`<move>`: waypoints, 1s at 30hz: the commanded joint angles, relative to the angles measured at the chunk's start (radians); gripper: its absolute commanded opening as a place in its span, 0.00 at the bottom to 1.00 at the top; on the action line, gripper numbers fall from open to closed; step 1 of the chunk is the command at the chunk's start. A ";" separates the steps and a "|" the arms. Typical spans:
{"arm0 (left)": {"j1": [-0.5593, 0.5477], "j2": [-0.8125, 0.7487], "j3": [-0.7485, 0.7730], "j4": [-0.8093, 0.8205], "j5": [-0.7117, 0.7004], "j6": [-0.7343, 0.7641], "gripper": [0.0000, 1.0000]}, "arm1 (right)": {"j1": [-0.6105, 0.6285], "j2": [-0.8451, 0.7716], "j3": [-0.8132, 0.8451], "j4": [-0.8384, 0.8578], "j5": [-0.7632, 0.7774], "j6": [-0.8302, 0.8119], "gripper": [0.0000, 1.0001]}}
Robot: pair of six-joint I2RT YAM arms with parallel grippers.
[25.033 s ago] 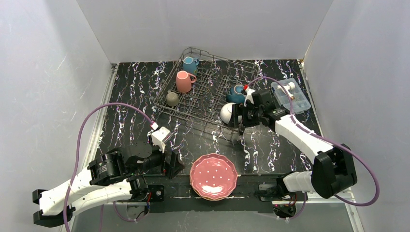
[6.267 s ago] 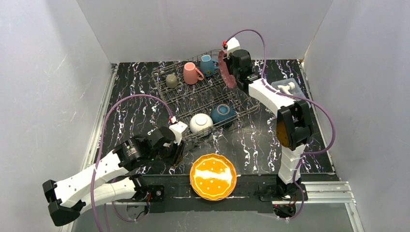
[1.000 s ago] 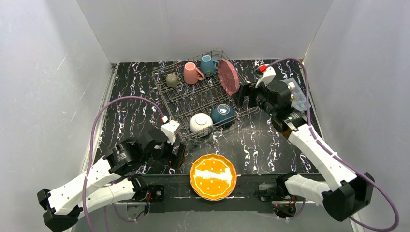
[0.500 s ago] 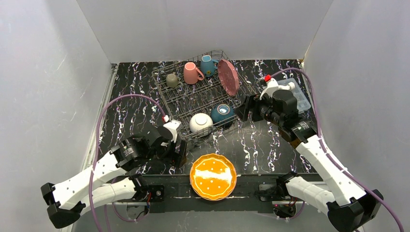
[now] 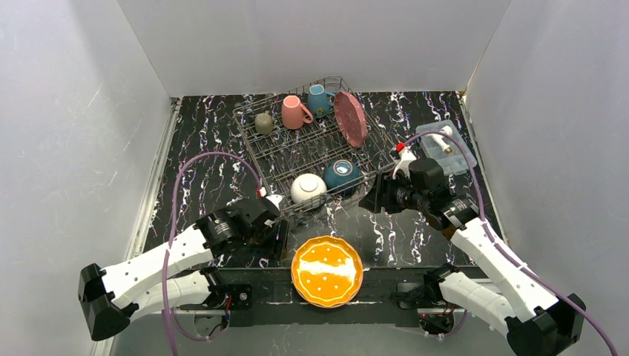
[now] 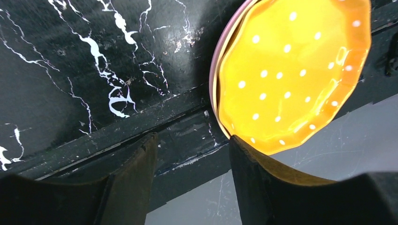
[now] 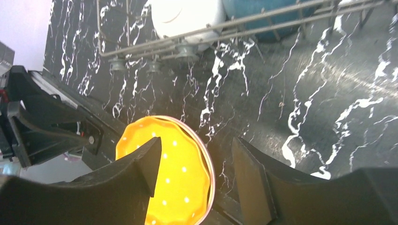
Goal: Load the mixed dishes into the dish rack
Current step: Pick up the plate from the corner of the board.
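The left pincer (image 6: 192, 140) is hovering part-open and empty just beside the orange plate (image 6: 291, 70) — lying on a pink plate (image 6: 214, 75) at the desk's (image 5: 208, 170) near edge. The right pincer (image 7: 196, 143), also apart and empty, is hanging near the dish rack (image 5: 297, 152), which is holding mugs (image 5: 294, 113), bowls (image 5: 308, 188) and a dusky pink plate (image 5: 349, 118).

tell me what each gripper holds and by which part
Nothing. The left gripper and right gripper are both empty, with their jaws apart.
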State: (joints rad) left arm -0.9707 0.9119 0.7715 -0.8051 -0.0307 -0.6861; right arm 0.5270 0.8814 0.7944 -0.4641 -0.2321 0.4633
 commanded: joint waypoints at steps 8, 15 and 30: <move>0.001 0.086 -0.068 0.131 0.080 -0.066 0.50 | 0.119 -0.039 -0.144 0.050 0.005 0.101 0.58; -0.006 0.151 -0.084 0.193 0.094 -0.070 0.41 | 0.208 -0.028 -0.159 0.056 0.077 0.125 0.55; -0.018 0.243 -0.089 0.268 0.108 -0.066 0.25 | 0.266 -0.014 -0.185 0.070 0.110 0.147 0.52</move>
State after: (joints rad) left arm -0.9798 1.1385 0.6937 -0.5537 0.0692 -0.7559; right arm 0.7815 0.8719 0.6163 -0.4267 -0.1444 0.5991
